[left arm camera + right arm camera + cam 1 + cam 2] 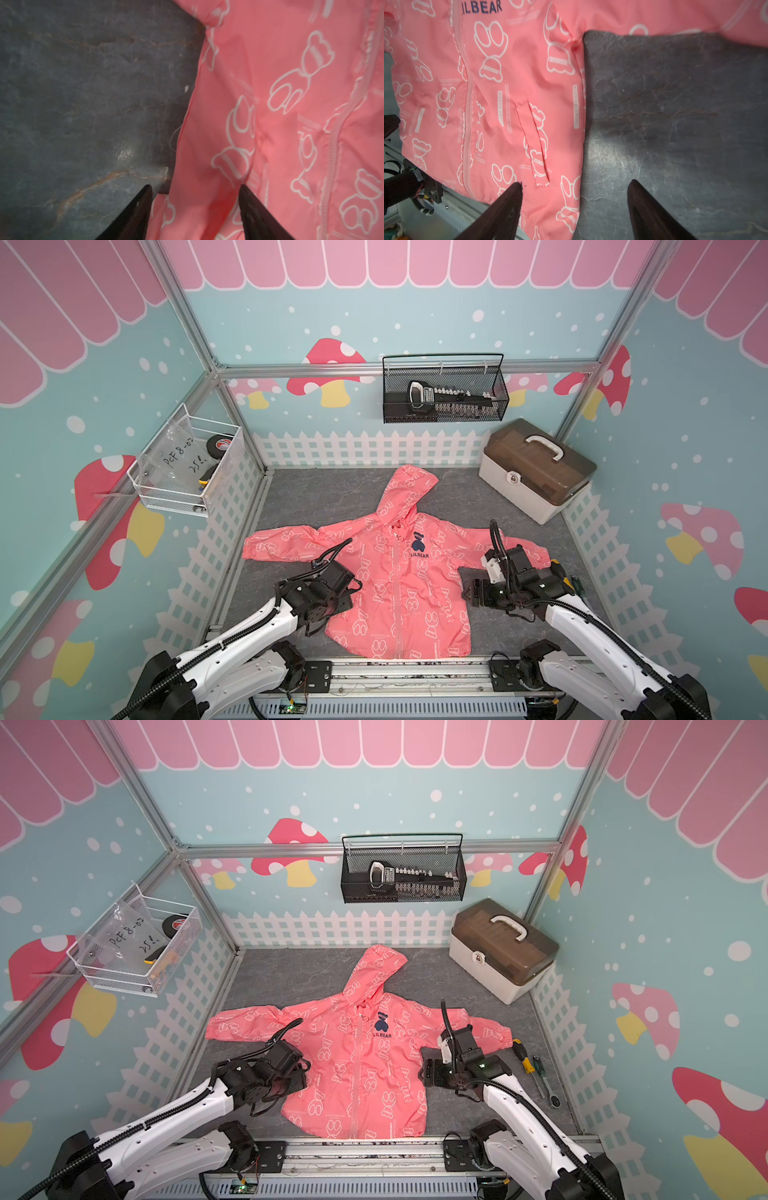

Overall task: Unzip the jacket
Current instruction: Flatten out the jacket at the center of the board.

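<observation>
Coral-pink cloth covers the middle of the grey mat [316, 493]. The jacket [399, 572] lies flat and front up, with its hem at 6 o'clock, its hood at 12 and its sleeves reaching toward 9 and 3. The zipper [397, 597] runs closed up the front, and its ring pull [400, 537] sits at the collar, just beside the navy bear logo [419, 545].

At the jacket's 8 o'clock edge the left gripper [195, 187] has its fingers spread. One is over the mat and the other over the cloth, and the side seam lies loose between them. At 4 o'clock the right gripper [576, 182] is also spread wide, straddling the opposite side seam beside a pocket slit [532, 143]. Whether either gripper touches the cloth I cannot tell.

Two hand tools [530, 1069] lie on the mat near 4 o'clock. Farther back, a lidded toolbox [536, 470] stands at 2 o'clock. A white wire basket [187, 464] hangs at 10, and a black mesh basket [444, 389] hangs on the back wall at 12.
</observation>
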